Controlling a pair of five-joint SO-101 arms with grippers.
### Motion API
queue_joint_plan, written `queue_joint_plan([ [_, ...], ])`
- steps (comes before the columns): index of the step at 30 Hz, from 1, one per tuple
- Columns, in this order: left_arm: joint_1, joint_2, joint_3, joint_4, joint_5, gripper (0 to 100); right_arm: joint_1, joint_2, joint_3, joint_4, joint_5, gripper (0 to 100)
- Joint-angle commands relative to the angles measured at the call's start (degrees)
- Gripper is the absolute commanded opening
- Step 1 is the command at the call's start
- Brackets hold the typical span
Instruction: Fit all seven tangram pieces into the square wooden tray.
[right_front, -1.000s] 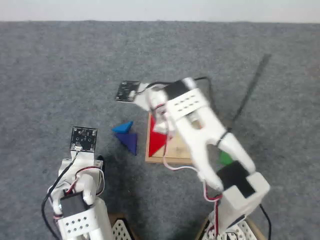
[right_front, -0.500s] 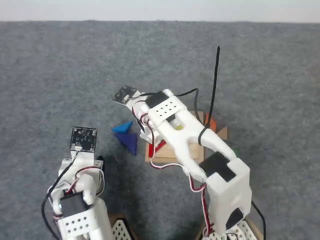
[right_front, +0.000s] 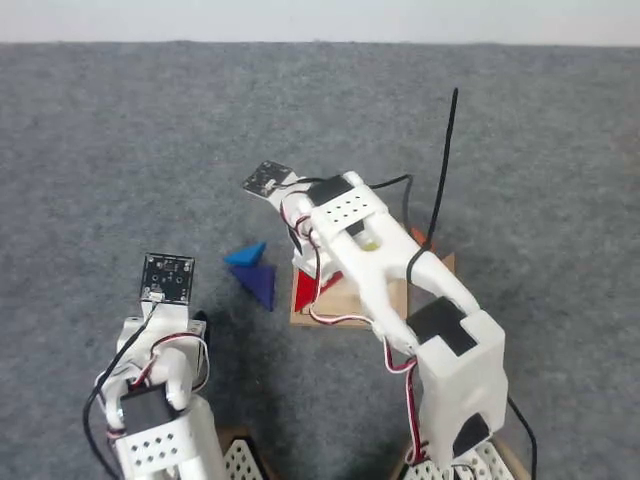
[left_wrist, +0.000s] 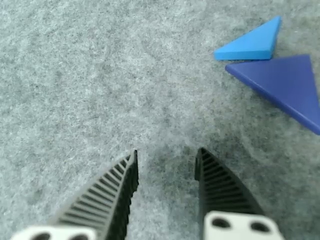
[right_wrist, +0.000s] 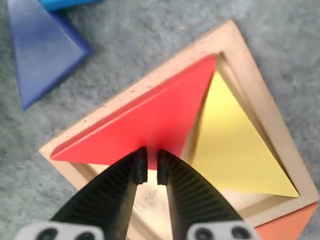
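**While red triangle (right_wrist: 150, 120) sits unseated, tray (right_wrist: 266, 115) part-filled**

Yellow triangle (right_wrist: 235, 150) lies flat inside. Red triangle rides the rim, under the near-closed right gripper (right_wrist: 148, 167). Dark blue triangle (right_wrist: 40, 50) and light blue triangle (left_wrist: 250, 42) wait outside, near the left gripper (left_wrist: 165, 170), which is spread and empty.

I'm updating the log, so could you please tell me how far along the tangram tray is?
Done: the yellow triangle lies flat in the wooden tray. Under way: the right tool is over the red triangle, which rests tilted across the tray's rim, not seated. Remaining: the dark blue triangle and light blue triangle lie on the carpet near the open left tool.
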Motion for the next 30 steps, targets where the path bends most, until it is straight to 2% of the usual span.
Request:
queue_joint_plan([
  [1,0.0,-1.1,-0.4,0.3,-0.9,19,0.9,-2.9,-0.4,0.5,1.4,5.8],
  [8,0.0,-1.1,-0.4,0.3,-0.9,19,-1.5,-11.8,-0.5,-0.6,0.8,5.8],
  [11,0.0,-1.1,-0.4,0.3,-0.9,19,-5.8,-14.9,-0.1,-2.9,-4.1,5.8],
  [16,0.0,-1.1,-0.4,0.3,-0.9,19,-8.4,-10.3,-0.2,-6.3,-8.4,5.8],
  [22,0.0,-1.1,-0.4,0.3,-0.9,19,-8.0,-0.5,-0.6,-7.3,-8.3,5.8],
  [30,0.0,-1.1,-0.4,0.3,-0.9,19,-8.0,-0.4,-0.5,-6.1,-8.0,5.8],
])
